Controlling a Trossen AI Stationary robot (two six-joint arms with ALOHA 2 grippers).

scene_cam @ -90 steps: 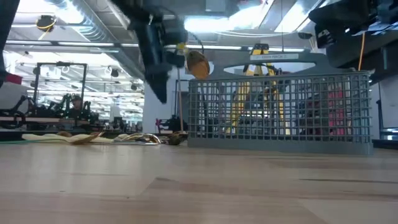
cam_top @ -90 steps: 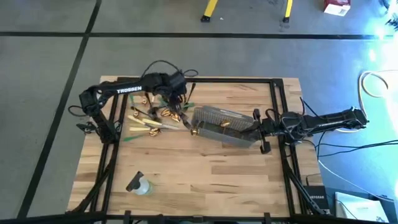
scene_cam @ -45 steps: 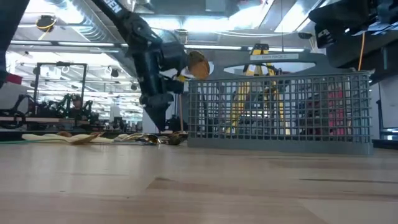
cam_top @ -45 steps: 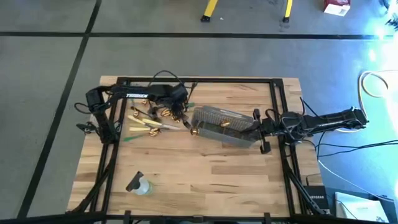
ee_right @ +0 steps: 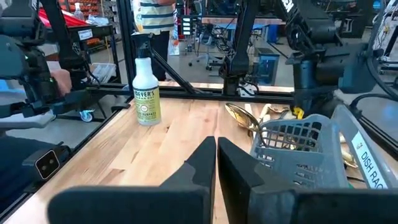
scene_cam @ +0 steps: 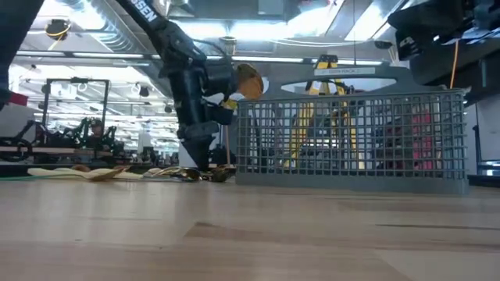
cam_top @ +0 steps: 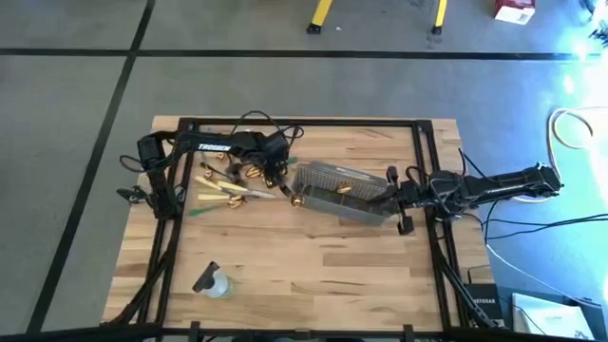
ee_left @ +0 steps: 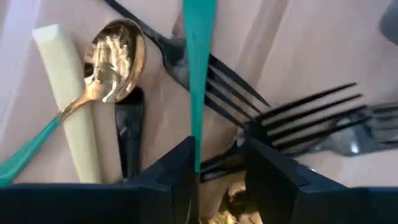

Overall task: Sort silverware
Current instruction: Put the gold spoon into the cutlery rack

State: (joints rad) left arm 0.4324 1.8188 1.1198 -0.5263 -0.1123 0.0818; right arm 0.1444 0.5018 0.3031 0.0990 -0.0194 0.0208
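The silverware lies in a loose pile [cam_top: 228,185] on the left half of the wooden table. It holds a gold spoon [ee_left: 115,59], black forks [ee_left: 298,118], a green handle [ee_left: 198,62] and a cream handle [ee_left: 68,112]. My left gripper [ee_left: 221,180] is open and lowered onto the pile's right part [cam_top: 266,176], with a black fork's shank and something gold between its fingers. A gold spoon [scene_cam: 248,78] sticks up from the left end of the grey mesh basket [cam_top: 342,190]. My right gripper [ee_right: 216,155] is shut beside the basket's right end [cam_top: 391,190]. My left gripper comes down on the pile from above, one finger [ee_left: 180,177] at the end of the green handle and the other [ee_left: 267,180] beside the black forks. Whether the fingers touch any piece, I cannot tell.
A clear spray bottle [cam_top: 214,282] stands near the front left of the table. A black frame [cam_top: 285,123] runs along the table's far edge and sides. Bare wood [cam_top: 313,256] stretches in front of the basket. A person stands in the room beyond [ee_right: 155,12].
My left gripper has come down from the height of the basket's rim to the silverware pile and has shifted slightly toward the table's left and far edges. The pile, the basket and my right arm have stayed where they were.
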